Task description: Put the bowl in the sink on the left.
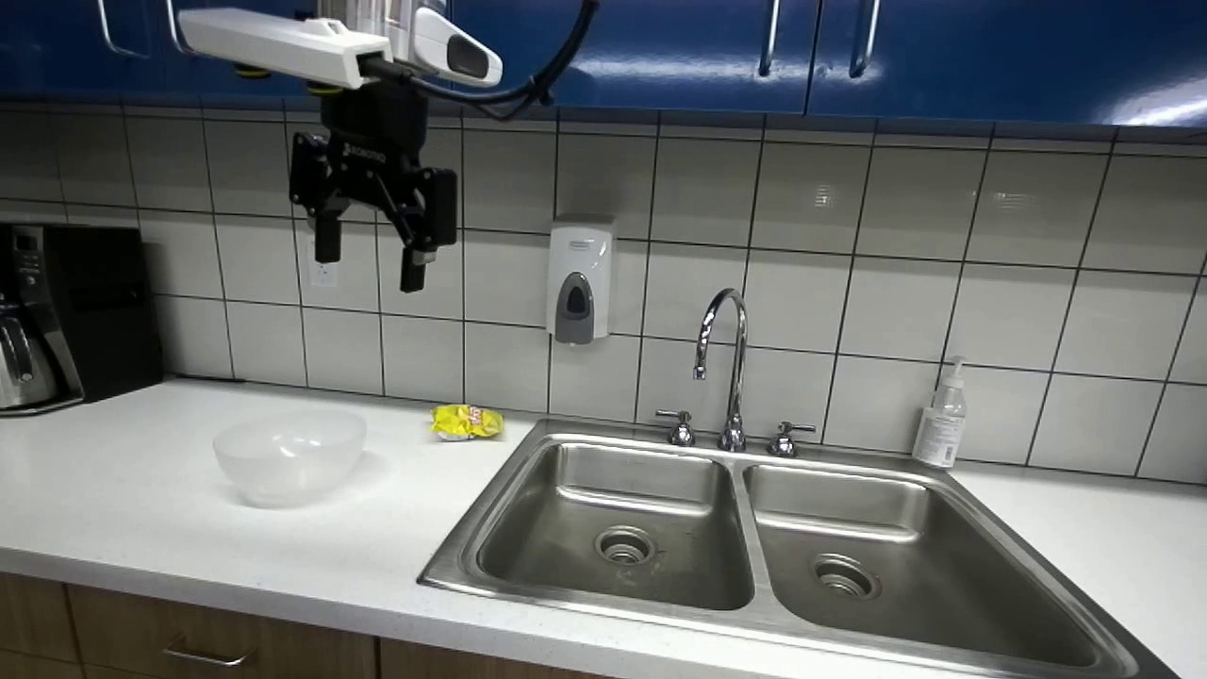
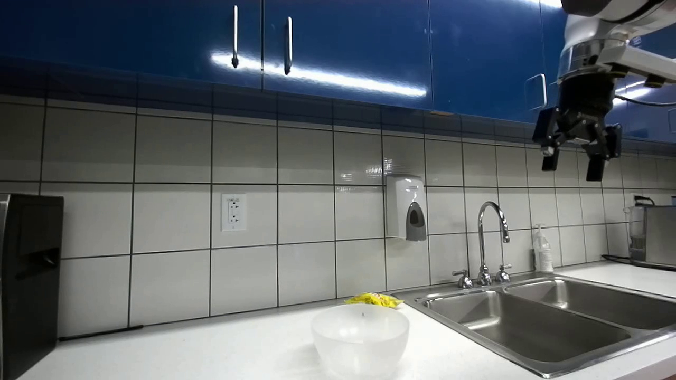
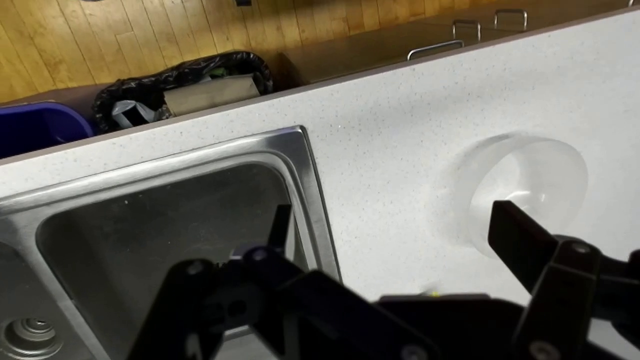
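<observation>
The bowl (image 1: 288,462), wide and translucent whitish, stands upright on the white counter to the left of the double sink. It also shows in an exterior view as the bowl (image 2: 360,345) close to the camera, and at the right of the wrist view as the bowl (image 3: 555,175). The sink on the left (image 1: 556,542) is a bare steel basin with a round drain; the wrist view shows part of this basin (image 3: 165,225). High above the counter hangs my gripper (image 1: 370,258), open, its fingers wide apart with nothing between them. It touches neither bowl nor sink.
A crumpled yellow packet (image 1: 467,422) lies by the wall between bowl and sink. The faucet (image 1: 734,368) rises behind the basins. A soap dispenser (image 1: 580,278) is on the wall, a pump bottle (image 1: 943,415) right of the sink. Blue cabinets (image 1: 651,57) hang overhead.
</observation>
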